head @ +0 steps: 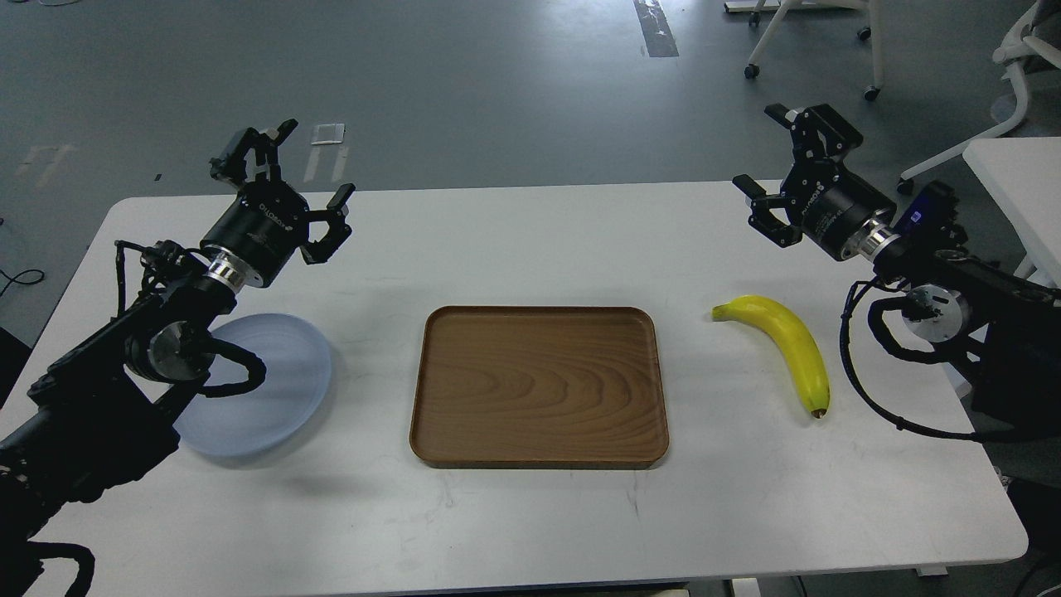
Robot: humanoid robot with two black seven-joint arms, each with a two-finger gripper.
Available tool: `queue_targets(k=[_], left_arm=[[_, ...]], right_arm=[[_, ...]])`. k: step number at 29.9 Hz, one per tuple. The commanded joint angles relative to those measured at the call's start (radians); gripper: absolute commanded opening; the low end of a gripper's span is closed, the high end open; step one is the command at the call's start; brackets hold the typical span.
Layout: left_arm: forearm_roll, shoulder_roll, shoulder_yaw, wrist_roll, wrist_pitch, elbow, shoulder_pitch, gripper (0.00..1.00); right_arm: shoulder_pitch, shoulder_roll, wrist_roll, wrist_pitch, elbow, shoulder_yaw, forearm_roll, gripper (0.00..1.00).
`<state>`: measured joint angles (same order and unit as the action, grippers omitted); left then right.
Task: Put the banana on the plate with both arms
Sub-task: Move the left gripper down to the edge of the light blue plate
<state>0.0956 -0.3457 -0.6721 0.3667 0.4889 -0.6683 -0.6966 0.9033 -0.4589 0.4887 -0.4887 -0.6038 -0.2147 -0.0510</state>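
Observation:
A curved yellow banana (786, 344) with a dark tip lies on the white table, right of centre. The pale blue-grey plate (273, 390) rests at the left, partly hidden under my left arm. My left gripper (286, 178) hovers open above the table, behind the plate, holding nothing. My right gripper (767, 166) is also open and empty, raised behind and slightly left of the banana.
A rectangular brown wooden tray (539, 385) sits in the table's middle between plate and banana. Office chair bases (808, 50) and a second white table (1015, 178) stand beyond the right side.

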Motion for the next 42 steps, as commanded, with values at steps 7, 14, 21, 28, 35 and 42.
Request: queue_targets(k=[7,14,21,28,35,42], left_arm=[[0.003,-0.01,0.0,-0.012,0.0,-0.001,0.022,1.0],[0.003,-0.108,0.002,0.004,0.0,0.006,-0.009,1.0],[0.01,-0.24,0.003,0.012,0.0,-0.066,-0.011,1.0],[0.456,-0.458,0.0,0.07,0.0,-0.396,-0.009,1.0],[1.145,-0.558,0.002,0.122,0.0,-0.533,-0.008,1.0],[1.639,-0.593,0.178,0.122,-0.151,-0.462,0.023,1.0]], right_arm=[[0.002,0.011,0.0,0.0,0.01,-0.012,0.002,1.0],[0.002,0.017,0.0,0.0,0.01,-0.012,0.002,1.0],[0.003,0.016,0.0,0.0,0.01,-0.012,0.002,1.0],[0.003,0.017,0.0,0.0,0.01,-0.012,0.002,1.0],[0.003,0.017,0.0,0.0,0.009,-0.014,0.002,1.0],[0.002,0.017,0.0,0.0,0.009,-0.014,0.002,1.0]])
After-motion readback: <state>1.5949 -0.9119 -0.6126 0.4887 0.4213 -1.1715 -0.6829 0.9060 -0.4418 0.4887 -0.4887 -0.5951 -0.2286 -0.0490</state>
